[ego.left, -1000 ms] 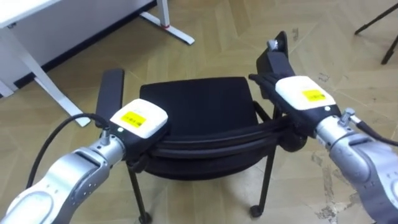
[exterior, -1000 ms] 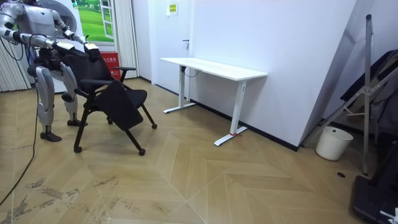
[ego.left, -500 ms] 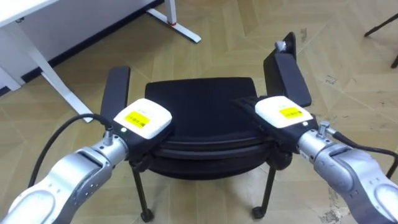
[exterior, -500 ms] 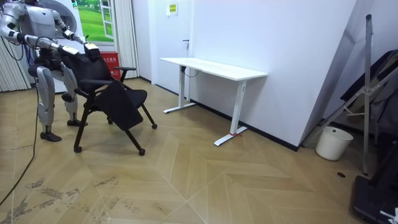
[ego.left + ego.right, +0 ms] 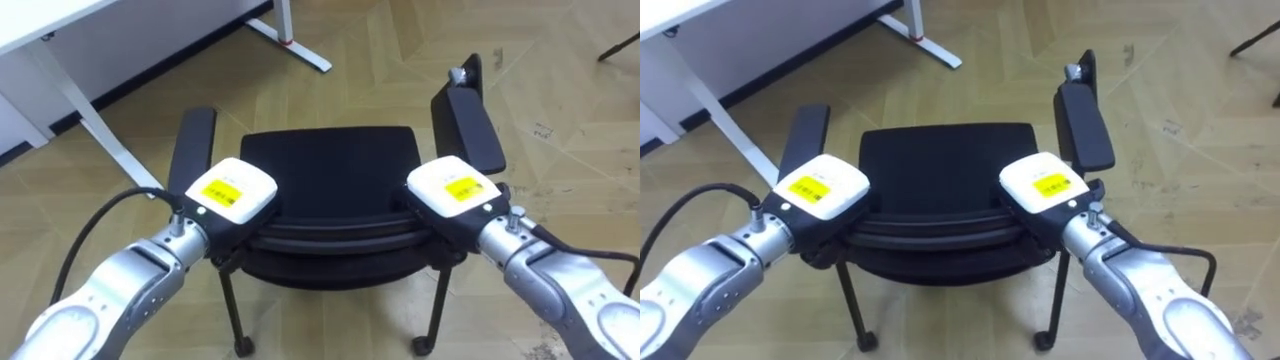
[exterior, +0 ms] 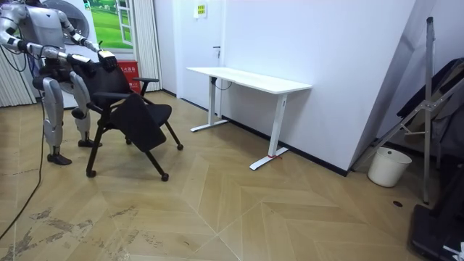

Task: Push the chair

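Left hand and right hand sit on the near top edge of the chair back. Fingers hidden underneath; cannot tell their state.

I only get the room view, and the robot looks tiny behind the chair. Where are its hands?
Observer: Its left hand lies on the top edge of the chair's backrest, near the left armrest.
Operator: And the other one?
Observer: The right hand lies on that same edge, by the right armrest.
Operator: What does the robot see in front of it?
Observer: Looking down from its head, past the seat, the white desk is ahead and to its left.
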You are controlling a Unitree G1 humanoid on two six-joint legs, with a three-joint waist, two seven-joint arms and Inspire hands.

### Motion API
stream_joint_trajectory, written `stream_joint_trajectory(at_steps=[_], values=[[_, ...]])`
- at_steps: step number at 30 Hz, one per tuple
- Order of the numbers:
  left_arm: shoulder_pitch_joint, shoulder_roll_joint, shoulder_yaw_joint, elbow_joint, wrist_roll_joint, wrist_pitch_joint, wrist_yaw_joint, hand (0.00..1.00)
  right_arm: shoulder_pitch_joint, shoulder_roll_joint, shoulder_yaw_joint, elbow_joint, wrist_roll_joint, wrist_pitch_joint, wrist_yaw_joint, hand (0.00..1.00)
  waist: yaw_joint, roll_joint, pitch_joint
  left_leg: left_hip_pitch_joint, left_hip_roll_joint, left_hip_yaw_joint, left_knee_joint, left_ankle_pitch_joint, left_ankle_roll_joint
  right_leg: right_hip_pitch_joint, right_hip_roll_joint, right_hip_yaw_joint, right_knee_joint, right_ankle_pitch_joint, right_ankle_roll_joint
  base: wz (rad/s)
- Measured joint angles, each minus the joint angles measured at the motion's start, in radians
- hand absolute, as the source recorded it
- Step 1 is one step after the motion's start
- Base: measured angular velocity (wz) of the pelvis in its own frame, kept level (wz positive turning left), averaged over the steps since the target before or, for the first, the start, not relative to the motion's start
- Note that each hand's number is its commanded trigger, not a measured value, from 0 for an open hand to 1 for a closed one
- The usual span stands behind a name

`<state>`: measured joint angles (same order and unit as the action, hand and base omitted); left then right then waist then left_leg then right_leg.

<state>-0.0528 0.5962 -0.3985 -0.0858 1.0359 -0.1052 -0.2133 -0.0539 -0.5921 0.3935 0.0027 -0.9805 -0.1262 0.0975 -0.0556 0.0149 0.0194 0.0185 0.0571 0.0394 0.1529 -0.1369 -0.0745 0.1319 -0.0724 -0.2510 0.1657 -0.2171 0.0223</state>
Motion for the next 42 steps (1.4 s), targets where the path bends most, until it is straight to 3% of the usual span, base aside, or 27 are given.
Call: stream_joint_trajectory(at_steps=[18, 22, 24, 26, 29, 32, 35, 36, 37, 39, 40, 42], values=[[-0.001, -0.021, -0.001, 0.007, 0.024, 0.012, 0.005, 1.0, -0.001, 0.001, 0.01, 0.025, -0.008, -0.003, -0.046, 1.0, 0.007, -0.006, -0.0036, -0.005, 0.0, 0.004, 0.012, 0.0, 0.0, -0.004, -0.003, 0.003, 0.004, 0.0, 0.0, 0.0], [-0.001, -0.048, -0.001, 0.031, 0.051, 0.011, 0.001, 1.0, -0.003, 0.018, 0.01, 0.069, -0.01, -0.015, -0.054, 1.0, 0.007, -0.02, -0.007, 0.013, 0.0, 0.014, 0.025, 0.0, 0.0, 0.017, -0.007, -0.001, 0.012, -0.001, 0.001, 0.0], [-0.002, -0.056, -0.002, 0.038, 0.064, 0.011, 0.001, 1.0, -0.003, 0.031, 0.011, 0.088, -0.01, -0.017, -0.06, 1.0, 0.006, -0.031, -0.0026, 0.011, 0.0, 0.016, 0.047, -0.001, 0.001, 0.025, -0.009, -0.006, 0.024, -0.001, 0.002, 0.1], [-0.004, -0.056, -0.004, 0.043, 0.066, 0.011, 0.001, 1.0, -0.005, 0.039, 0.011, 0.106, -0.009, -0.025, -0.067, 1.0, 0.005, -0.043, -0.0034, 0.009, 0.002, 0.036, 0.061, -0.003, 0.003, 0.028, -0.012, -0.017, 0.025, -0.005, 0.007, 0.09], [-0.016, -0.058, -0.008, 0.051, 0.071, 0.011, 0.002, 1.0, -0.007, 0.04, 0.01, 0.112, -0.007, -0.025, -0.073, 1.0, 0.005, -0.044, -0.0011, -0.029, 0.016, 0.071, 0.135, -0.026, 0.01, 0.022, -0.012, -0.031, 0.047, -0.016, 0.008, 0.08], [-0.042, -0.065, -0.017, 0.087, 0.07, -0.002, 0.009, 1.0, -0.008, 0.042, 0.008, 0.124, -0.007, -0.03, -0.073, 1.0, 0.003, -0.042, 0.0003, -0.076, 0.034, 0.077, 0.253, -0.06, 0.012, 0.017, -0.01, -0.06, 0.093, -0.049, 0.001, 0.18], [-0.085, -0.07, -0.039, 0.157, 0.065, -0.009, 0.032, 1.0, -0.044, 0.057, 0.007, 0.192, 0.003, -0.068, -0.074, 1.0, -0.002, -0.046, 0.001, -0.162, 0.066, 0.102, 0.47, -0.067, 0.014, 0.006, -0.015, -0.073, 0.184, -0.114, -0.016, 0.15], [-0.1, -0.071, -0.05, 0.18, 0.062, -0.009, 0.038, 1.0, -0.052, 0.057, 0.008, 0.207, 0.005, -0.077, -0.074, 1.0, -0.002, -0.042, 0.0029, -0.21, 0.09, 0.104, 0.586, -0.064, 0.017, 0.007, -0.011, -0.083, 0.228, -0.156, -0.026, 0.12], [-0.103, -0.071, -0.052, 0.198, 0.056, -0.01, 0.052, 1.0, -0.063, 0.061, 0.009, 0.222, 0.013, -0.086, -0.074, 1.0, 0.0, -0.037, 0.0057, -0.245, 0.114, 0.105, 0.677, -0.057, 0.028, 0.001, -0.017, -0.087, 0.283, -0.201, -0.036, 0.15], [-0.105, -0.073, -0.056, 0.216, 0.048, -0.01, 0.059, 1.0, -0.062, 0.07, 0.009, 0.231, 0.013, -0.09, -0.074, 1.0, -0.003, -0.047, 0.0044, -0.278, 0.134, 0.108, 0.774, -0.025, 0.035, -0.003, -0.031, -0.098, 0.36, -0.256, -0.048, 0.2], [-0.099, -0.076, -0.057, 0.217, 0.047, -0.01, 0.062, 1.0, -0.054, 0.07, 0.008, 0.228, 0.013, -0.091, -0.076, 1.0, -0.002, -0.057, 0.007, -0.307, 0.148, 0.118, 0.822, 0.012, 0.039, -0.003, -0.033, -0.099, 0.383, -0.273, -0.054, 0.2], [-0.096, -0.076, -0.059, 0.216, 0.037, -0.01, 0.064, 1.0, -0.051, 0.063, 0.008, 0.22, 0.013, -0.093, -0.082, 1.0, 0.005, -0.055, 0.0038, -0.346, 0.159, 0.124, 0.865, 0.049, 0.042, -0.005, -0.034, -0.094, 0.405, -0.284, -0.067, 0.05]])
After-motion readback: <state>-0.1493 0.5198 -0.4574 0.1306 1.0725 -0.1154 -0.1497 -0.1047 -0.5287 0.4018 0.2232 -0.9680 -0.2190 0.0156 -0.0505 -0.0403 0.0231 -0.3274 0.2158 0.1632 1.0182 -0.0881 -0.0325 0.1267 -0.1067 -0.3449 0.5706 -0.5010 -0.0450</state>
